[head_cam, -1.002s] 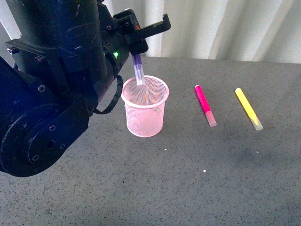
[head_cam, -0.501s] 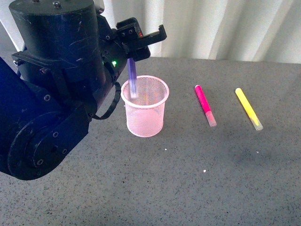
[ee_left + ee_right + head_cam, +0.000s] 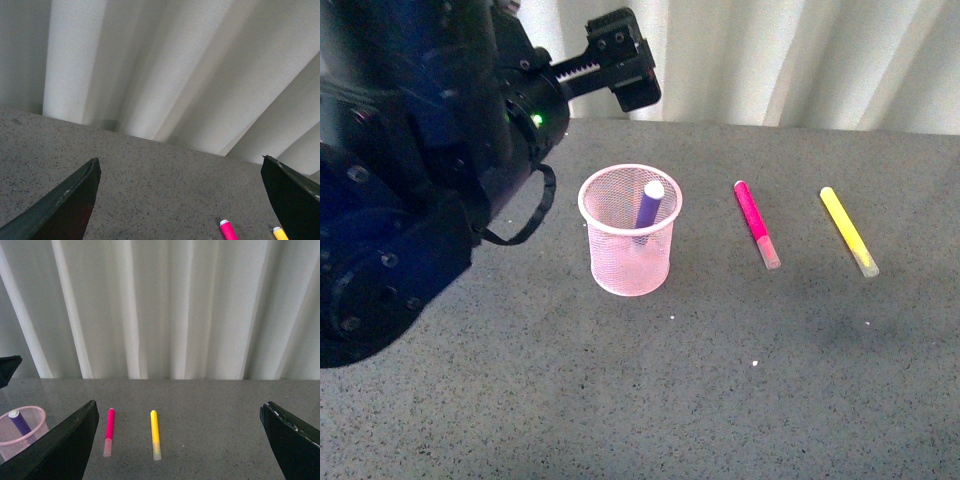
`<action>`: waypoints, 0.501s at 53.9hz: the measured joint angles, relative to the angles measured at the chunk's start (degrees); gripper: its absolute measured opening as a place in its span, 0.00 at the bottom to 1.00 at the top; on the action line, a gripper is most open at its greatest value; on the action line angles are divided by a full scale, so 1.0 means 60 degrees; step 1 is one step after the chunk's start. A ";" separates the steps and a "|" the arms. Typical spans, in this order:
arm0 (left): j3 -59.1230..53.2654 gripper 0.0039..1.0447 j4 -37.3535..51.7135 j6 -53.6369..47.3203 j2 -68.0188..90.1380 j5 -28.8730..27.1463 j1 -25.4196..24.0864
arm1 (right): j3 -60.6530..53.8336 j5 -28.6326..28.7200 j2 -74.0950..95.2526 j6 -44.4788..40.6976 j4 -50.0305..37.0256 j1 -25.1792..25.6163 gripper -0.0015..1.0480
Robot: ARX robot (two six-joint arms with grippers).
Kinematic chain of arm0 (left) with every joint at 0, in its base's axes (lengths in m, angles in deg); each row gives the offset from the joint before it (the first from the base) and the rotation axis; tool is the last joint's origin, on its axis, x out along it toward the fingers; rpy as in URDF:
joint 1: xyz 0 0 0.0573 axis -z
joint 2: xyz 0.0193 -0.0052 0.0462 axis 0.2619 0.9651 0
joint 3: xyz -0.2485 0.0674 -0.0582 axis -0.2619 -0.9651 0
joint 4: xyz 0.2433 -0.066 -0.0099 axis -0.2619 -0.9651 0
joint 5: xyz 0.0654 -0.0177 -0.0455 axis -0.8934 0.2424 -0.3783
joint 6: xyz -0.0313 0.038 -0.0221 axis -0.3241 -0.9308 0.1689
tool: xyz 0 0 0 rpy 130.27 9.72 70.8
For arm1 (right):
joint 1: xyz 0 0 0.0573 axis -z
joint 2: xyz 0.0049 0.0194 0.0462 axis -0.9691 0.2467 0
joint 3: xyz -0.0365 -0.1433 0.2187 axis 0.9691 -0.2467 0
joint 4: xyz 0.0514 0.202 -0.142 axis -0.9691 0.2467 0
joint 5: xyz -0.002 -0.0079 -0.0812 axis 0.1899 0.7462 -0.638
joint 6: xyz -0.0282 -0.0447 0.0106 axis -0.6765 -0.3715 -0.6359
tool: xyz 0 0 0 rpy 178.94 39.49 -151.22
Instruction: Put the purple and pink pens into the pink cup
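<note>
The pink cup (image 3: 629, 262) stands upright on the grey table. Inside it the purple pen (image 3: 647, 205) leans against the rim, one end poking up. To the cup's right the pink pen (image 3: 756, 223) lies flat on the table. My left gripper (image 3: 620, 62) hangs open and empty above and behind the cup. Its wrist view shows wide-apart fingers (image 3: 65, 210) and the tip of the pink pen (image 3: 228, 231). My right gripper (image 3: 178, 405) is open and empty, away from the pens, looking at the pink cup (image 3: 35, 415), purple pen (image 3: 20, 422) and pink pen (image 3: 109, 432).
A yellow marker (image 3: 849, 231) lies right of the pink pen, also seen as the yellow marker (image 3: 156, 435) in the right wrist view. A white curtain (image 3: 800, 60) hangs along the table's far edge. The left arm's dark bulk (image 3: 410, 180) fills the left side.
The purple pen left my left gripper and dropped into the pink cup, where it now leans. The left gripper has opened but barely moved.
</note>
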 joint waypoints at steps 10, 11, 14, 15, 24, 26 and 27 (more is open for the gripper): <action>-0.0892 0.94 -0.2779 -0.0015 -0.2849 0.2153 -0.0674 | 0.0000 0.0000 0.0000 0.0000 0.0000 0.0000 0.93; -0.1027 0.94 -0.2980 -0.0029 -0.3166 0.2375 -0.0758 | 0.0000 0.0000 0.0000 0.0000 0.0000 0.0000 0.93; -0.1545 0.94 -0.4051 -0.0291 -0.4564 0.2987 -0.1118 | 0.0000 0.0000 0.0000 0.0000 0.0000 0.0000 0.93; -0.1679 0.94 -0.4295 -0.0393 -0.4921 0.3122 -0.1231 | 0.0000 0.0000 0.0000 0.0000 0.0000 0.0000 0.93; -0.2874 0.94 -0.6863 -0.1209 -0.8255 0.4215 -0.2692 | 0.0000 0.0000 0.0000 0.0000 0.0000 0.0000 0.93; -0.3184 0.94 -0.7599 -0.1435 -0.9180 0.4462 -0.3180 | 0.0000 0.0000 0.0000 0.0000 0.0000 0.0000 0.93; -0.3238 0.94 -0.7741 -0.1457 -0.9366 0.4513 -0.3279 | 0.0000 0.0000 0.0000 0.0000 0.0000 0.0000 0.93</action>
